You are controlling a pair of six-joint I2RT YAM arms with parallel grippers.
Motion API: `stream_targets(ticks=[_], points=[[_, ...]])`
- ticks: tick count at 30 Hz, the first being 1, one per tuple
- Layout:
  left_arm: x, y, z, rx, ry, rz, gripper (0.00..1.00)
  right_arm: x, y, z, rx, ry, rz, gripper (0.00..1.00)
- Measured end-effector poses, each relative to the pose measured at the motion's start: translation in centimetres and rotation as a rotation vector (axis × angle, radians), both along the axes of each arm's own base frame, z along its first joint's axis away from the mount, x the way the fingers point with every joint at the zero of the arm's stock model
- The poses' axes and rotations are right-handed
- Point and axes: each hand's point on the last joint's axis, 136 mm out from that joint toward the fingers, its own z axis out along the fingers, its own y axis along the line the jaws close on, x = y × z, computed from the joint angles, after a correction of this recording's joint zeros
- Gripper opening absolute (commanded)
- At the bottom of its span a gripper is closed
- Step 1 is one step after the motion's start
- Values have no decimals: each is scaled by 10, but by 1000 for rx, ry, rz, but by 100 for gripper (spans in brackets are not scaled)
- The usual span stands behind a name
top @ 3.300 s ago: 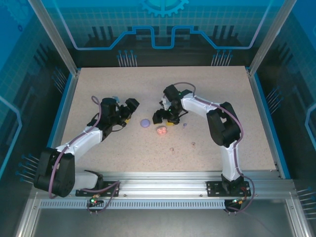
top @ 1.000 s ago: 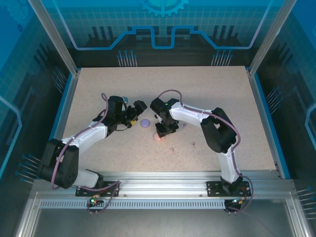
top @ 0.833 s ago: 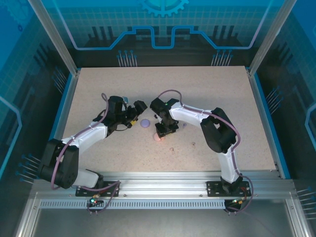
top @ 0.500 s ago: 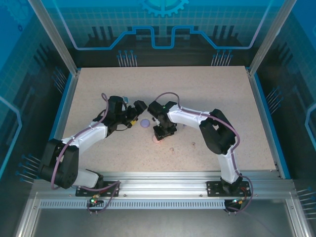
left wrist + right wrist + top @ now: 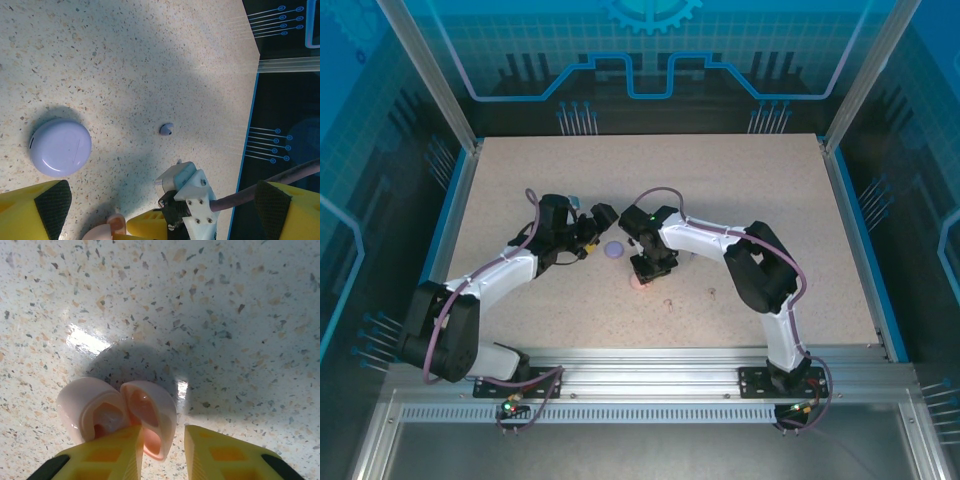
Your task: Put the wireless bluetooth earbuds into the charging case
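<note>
The pink charging case [image 5: 117, 412] lies open on the table, its two halves spread apart. My right gripper [image 5: 162, 432] is down at it, with the raised half between the yellow fingers [image 5: 100, 455]. That half rests against the left finger, with a small gap to the right finger. From above, the right gripper [image 5: 646, 270] covers most of the pink case [image 5: 638, 282]. Two pink earbuds [image 5: 668, 301] [image 5: 712, 293] lie nearer the arms. A lavender earbud [image 5: 166, 129] lies beyond the closed lavender case [image 5: 60, 146] [image 5: 613, 250]. My left gripper [image 5: 592, 222] hovers wide open and holds nothing.
The speckled table [image 5: 750, 200] has blue rails along its sides. The right wrist's white camera mount [image 5: 195, 192] and its cable sit right in front of my left gripper [image 5: 161, 189]. The two grippers are close together near the table's middle.
The right gripper has shifted back toward my base at the pink case and its jaws have narrowed around the raised half. The left arm has moved slightly right.
</note>
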Motion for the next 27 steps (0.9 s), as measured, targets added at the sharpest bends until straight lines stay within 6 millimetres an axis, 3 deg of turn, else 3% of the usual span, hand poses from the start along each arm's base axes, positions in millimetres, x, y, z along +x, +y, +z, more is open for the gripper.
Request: stream_targets(ticks=[8, 27], points=[[0, 0, 0, 0, 0, 0, 99, -7, -9, -1, -16, 6, 0, 33], [0, 0, 0, 0, 0, -1, 99, -4, -6, 3, 0, -6, -2, 30]])
